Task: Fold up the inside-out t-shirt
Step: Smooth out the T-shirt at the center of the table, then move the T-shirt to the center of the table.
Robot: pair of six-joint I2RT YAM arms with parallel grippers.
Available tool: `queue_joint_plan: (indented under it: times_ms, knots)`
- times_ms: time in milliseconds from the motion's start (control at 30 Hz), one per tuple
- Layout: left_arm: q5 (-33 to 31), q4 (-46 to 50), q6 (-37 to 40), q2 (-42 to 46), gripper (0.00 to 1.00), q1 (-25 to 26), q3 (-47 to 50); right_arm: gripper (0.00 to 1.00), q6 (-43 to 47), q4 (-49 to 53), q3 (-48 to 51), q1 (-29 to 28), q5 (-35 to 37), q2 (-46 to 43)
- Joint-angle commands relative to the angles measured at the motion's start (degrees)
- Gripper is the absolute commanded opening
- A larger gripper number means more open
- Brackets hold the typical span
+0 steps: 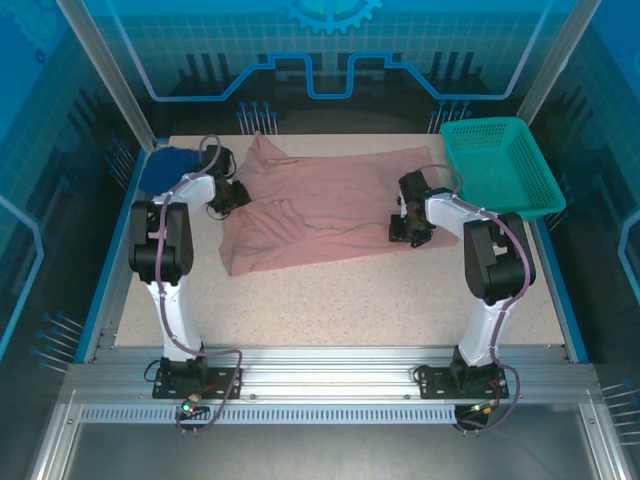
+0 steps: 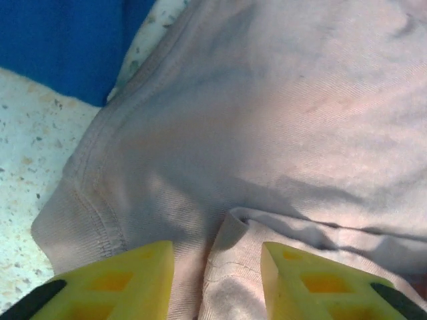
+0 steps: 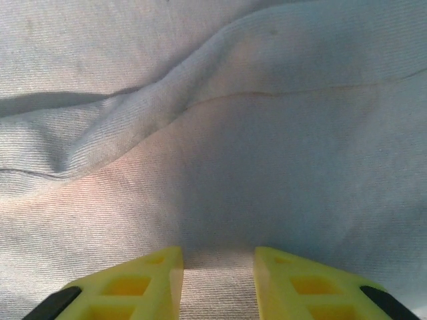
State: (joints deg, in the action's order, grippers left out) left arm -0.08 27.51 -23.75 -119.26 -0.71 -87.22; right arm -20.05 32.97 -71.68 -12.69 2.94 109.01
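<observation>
The inside-out t-shirt (image 1: 320, 215) lies spread and rumpled across the back middle of the table, dusty pink. My left gripper (image 1: 232, 195) sits at its left edge, by a hemmed sleeve. In the left wrist view the yellow fingers (image 2: 127, 280) stand apart over the t-shirt (image 2: 267, 100), and a raised fold lies between them against the right finger; that gripper (image 2: 217, 250) is open. My right gripper (image 1: 405, 228) is over the shirt's front right part. In the right wrist view it (image 3: 218, 253) is open, fingers down on flat t-shirt cloth (image 3: 233, 133) that spans the gap.
A dark blue folded garment (image 1: 170, 165) lies at the back left corner, just beyond the left gripper, and shows in the left wrist view (image 2: 60, 40). A green mesh basket (image 1: 500, 165) stands at the back right. Bare speckled table (image 1: 330, 300) stretches in front of the shirt.
</observation>
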Motion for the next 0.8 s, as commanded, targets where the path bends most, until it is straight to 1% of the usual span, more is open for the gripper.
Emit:
queue_joint_plan:
  times_ms: [0, 67, 200, 267, 400, 500, 567, 633, 767]
  knots:
    - [0.6, 0.5, -1.0, 4.5, 0.51, -0.4, 1.2, 0.36, 1.1, 1.3, -0.2, 1.0, -0.1, -4.4]
    - [2.2, -2.5, -3.0, 9.5, 0.55, -0.3, 6.5, 0.38, 2.2, 1.6, 1.0, 1.9, 0.0, -7.0]
    - [9.8, -12.3, -9.2, 20.2, 0.6, 0.9, 22.9, 0.43, 2.8, 1.5, 2.9, 6.3, -0.4, -9.1]
    - [13.4, -15.3, -11.1, 22.4, 0.6, 1.8, 28.7, 0.45, 2.7, 1.5, 2.5, 8.4, -0.7, -7.7]
    - [18.7, -19.0, -13.9, 23.3, 0.61, 3.3, 36.0, 0.48, 2.5, 4.0, -0.9, 9.9, 4.9, -2.4]
    - [18.6, -20.1, -14.2, 23.2, 0.62, 3.7, 39.7, 0.5, 3.2, 5.9, -2.8, 10.9, 8.2, 0.7]
    - [17.0, -19.4, -13.5, 22.9, 0.62, 3.6, 41.1, 0.5, 3.6, 8.4, -4.4, 11.6, 9.4, 2.9]
    - [17.0, -19.3, -13.2, 23.2, 0.62, 3.6, 42.5, 0.5, 4.0, 10.8, -5.1, 11.9, 11.1, 4.4]
    - [16.3, -19.2, -12.4, 25.7, 0.62, 3.6, 46.5, 0.5, 3.8, 14.2, -2.6, 11.9, 13.2, 4.3]
